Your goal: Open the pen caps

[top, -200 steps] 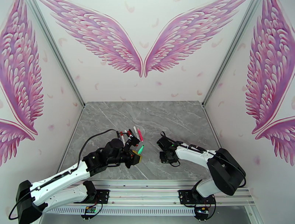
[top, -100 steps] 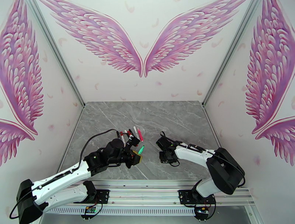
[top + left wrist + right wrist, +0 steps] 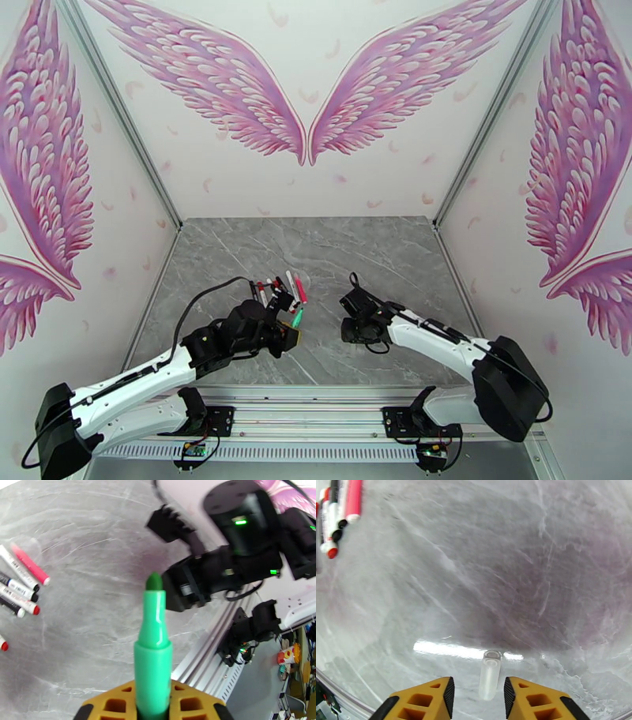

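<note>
Loose row of capped pens point(image 3: 294, 286) on grey marble table point(image 3: 379, 253), just beyond left gripper point(image 3: 154, 711), well apart from right gripper point(image 3: 477, 687). Left gripper clamped tight on green pen point(image 3: 154, 638), bare tip pointing towards right arm. Right gripper parted narrowly, low over table; whitish clear cap point(image 3: 489, 673) between its fingers, gap either side, touching neither

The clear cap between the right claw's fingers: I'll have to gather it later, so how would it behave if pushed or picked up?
The clear cap is a small round tube, so a sideways push would probably roll it across the smooth table. Hollow and see-through, it likely weighs almost nothing. Its glossy plastic may slip in a grip.
</note>
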Robot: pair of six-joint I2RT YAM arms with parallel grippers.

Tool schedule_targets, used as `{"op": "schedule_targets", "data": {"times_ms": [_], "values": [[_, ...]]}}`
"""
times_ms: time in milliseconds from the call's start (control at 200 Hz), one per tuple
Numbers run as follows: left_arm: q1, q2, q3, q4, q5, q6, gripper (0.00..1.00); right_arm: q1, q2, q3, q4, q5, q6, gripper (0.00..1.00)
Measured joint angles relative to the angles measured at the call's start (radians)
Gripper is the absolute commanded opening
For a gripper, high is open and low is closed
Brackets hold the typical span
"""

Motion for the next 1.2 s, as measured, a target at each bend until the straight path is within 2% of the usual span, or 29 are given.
{"op": "schedule_targets", "data": {"times_ms": [150,305,395,565,750,935,1199], "values": [[-0.004,0.000,-0.003,-0.055,-0.100,-0.050,0.11,0.000,-0.135,-0.006,0.016,-0.042,-0.051,0.64],[-0.014,0.015,-0.010,-0.125,-0.225,-0.132,0.11,0.000,-0.261,-0.010,0.051,-0.131,-0.114,0.91],[-0.030,0.057,-0.014,-0.172,-0.297,-0.182,0.12,0.000,-0.309,-0.028,0.090,-0.214,-0.149,1.00],[-0.063,0.147,-0.037,-0.225,-0.396,-0.261,0.11,0.000,-0.362,-0.074,0.164,-0.360,-0.182,0.99],[-0.068,0.217,-0.061,-0.236,-0.446,-0.311,0.11,0.000,-0.364,-0.089,0.224,-0.475,-0.192,0.99],[-0.062,0.271,-0.069,-0.237,-0.473,-0.324,0.12,0.000,-0.364,-0.100,0.246,-0.506,-0.199,0.99],[-0.008,0.302,-0.084,-0.239,-0.476,-0.324,0.14,0.000,-0.364,-0.109,0.256,-0.509,-0.198,0.99]]}}
